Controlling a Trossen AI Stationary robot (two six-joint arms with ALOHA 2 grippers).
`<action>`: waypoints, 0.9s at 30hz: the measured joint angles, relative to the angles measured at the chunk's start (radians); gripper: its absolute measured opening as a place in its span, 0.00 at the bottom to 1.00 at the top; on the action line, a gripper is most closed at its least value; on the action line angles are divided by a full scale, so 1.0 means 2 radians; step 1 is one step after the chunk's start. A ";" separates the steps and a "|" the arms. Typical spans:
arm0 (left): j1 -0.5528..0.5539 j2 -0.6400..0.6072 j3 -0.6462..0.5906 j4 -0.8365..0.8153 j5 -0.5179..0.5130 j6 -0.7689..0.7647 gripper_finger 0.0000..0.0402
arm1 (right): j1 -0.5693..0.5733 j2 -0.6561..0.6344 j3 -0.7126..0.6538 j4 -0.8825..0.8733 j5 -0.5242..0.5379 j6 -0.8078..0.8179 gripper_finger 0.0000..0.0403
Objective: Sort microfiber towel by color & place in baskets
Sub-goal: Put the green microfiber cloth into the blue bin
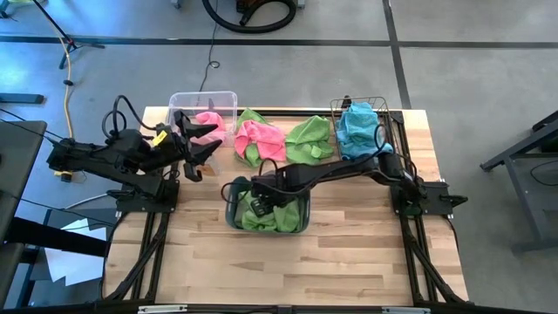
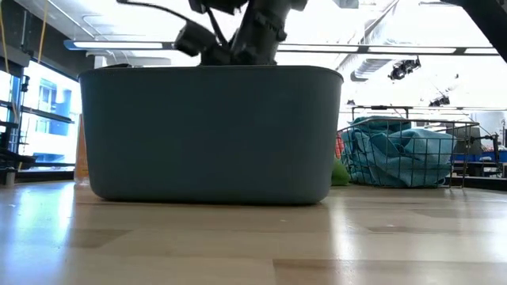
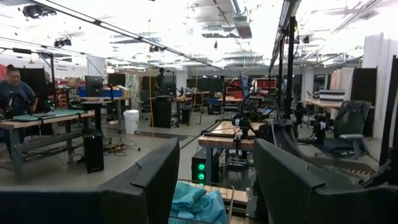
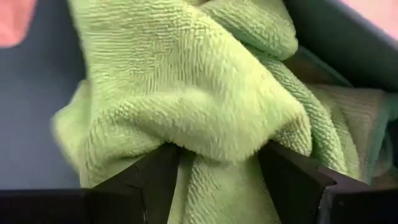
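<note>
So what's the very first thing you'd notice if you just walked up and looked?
Probably the bright towels: pink and green ones loose along the table's far edge, and blue ones piled in the wire basket at the far right. Then the right gripper, reaching down into the grey-blue tub near the middle, its fingers either side of a green towel.

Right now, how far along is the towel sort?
Done: blue towels fill the wire basket, one pink towel sits in the clear bin.

In hand: the right hand is in the grey-blue tub, fingers either side of a green towel.

Left: the pink towel on the table and two green ones.
</note>
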 joint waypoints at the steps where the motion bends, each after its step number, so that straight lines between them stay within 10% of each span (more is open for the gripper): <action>1: 0.000 0.000 0.000 -0.003 0.000 0.000 0.48 | 0.000 0.000 0.008 -0.009 0.000 -0.009 0.55; 13: 0.000 -0.003 0.000 -0.006 0.000 -0.001 0.48 | 0.000 -0.001 0.096 -0.111 0.013 -0.120 0.55; 27: 0.000 -0.010 0.000 -0.006 0.000 -0.010 0.48 | 0.000 -0.037 0.129 -0.281 0.165 -0.239 0.55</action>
